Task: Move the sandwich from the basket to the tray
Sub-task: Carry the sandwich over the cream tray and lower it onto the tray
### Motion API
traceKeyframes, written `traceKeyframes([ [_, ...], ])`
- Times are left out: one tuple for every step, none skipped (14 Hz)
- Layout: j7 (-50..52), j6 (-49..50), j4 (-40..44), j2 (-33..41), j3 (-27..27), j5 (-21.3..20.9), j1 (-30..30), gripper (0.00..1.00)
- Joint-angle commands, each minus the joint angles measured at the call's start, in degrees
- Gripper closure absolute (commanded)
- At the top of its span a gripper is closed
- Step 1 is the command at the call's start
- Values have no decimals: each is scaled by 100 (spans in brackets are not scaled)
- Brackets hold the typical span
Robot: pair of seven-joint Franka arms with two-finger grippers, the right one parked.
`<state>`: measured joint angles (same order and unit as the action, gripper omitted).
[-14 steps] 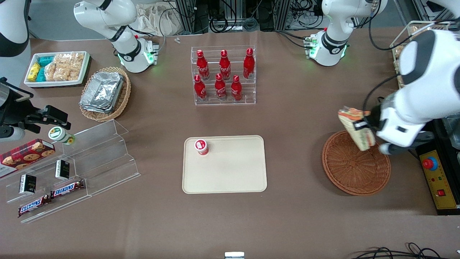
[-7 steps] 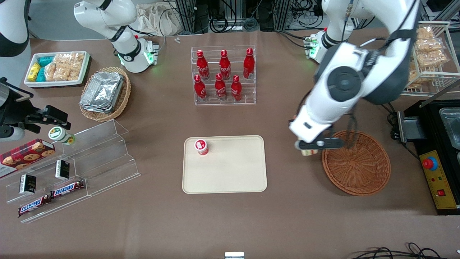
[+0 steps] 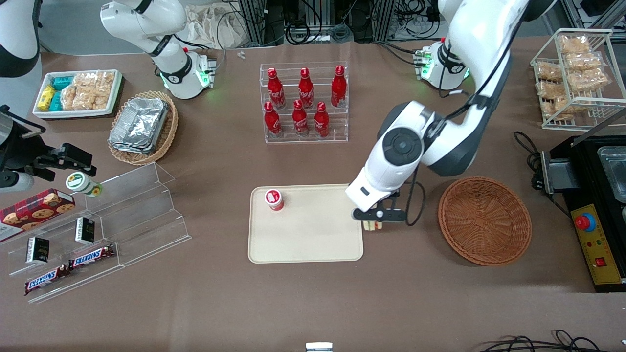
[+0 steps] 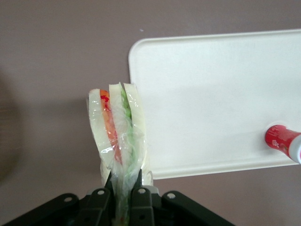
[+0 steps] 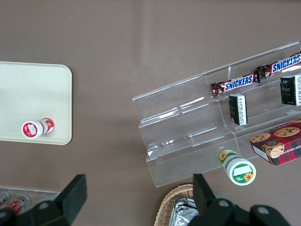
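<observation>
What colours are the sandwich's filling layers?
Orange-red and green between pale bread, clearest in the left wrist view: sandwich held in the gripper.

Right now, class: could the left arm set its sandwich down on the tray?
Probably yes. The gripper, shut on the sandwich, hangs just off the tray's edge nearest the basket; only a small red container stands on the tray.

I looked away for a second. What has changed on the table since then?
The left arm's end effector, shut on the sandwich, carried it from above the basket to the edge of the tray that is nearest the basket. The basket, the tray and the red bottle on the tray stayed put.
</observation>
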<state>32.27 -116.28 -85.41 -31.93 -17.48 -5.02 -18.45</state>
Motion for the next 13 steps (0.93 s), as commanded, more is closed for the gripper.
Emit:
traceKeyframes([
  [86, -455, 130, -427, 34, -34, -158, 100],
  [60, -604, 130, -585, 34, -43, -185, 100],
  [-1, -815, 130, -734, 34, -43, -194, 100],
  [-19, -991, 130, -875, 34, -69, -194, 100],
  [-28, -1149, 130, -981, 34, -95, -202, 100],
  [-37, -1308, 130, -1086, 34, -104, -229, 100],
  [-37, -1396, 130, -1157, 34, -113, -229, 100],
  [-46, -1414, 130, -1201, 34, -113, -229, 100],
  [-89, -1415, 130, -1210, 34, -104, -229, 98],
  [-81, -1415, 130, -1210, 34, -52, -229, 77],
  [-63, -1415, 130, -1219, 34, -34, -229, 34],
  [-55, -1397, 130, -1202, 34, -34, -229, 1],
  [-20, -1362, 130, -1167, 34, -25, -229, 0],
])
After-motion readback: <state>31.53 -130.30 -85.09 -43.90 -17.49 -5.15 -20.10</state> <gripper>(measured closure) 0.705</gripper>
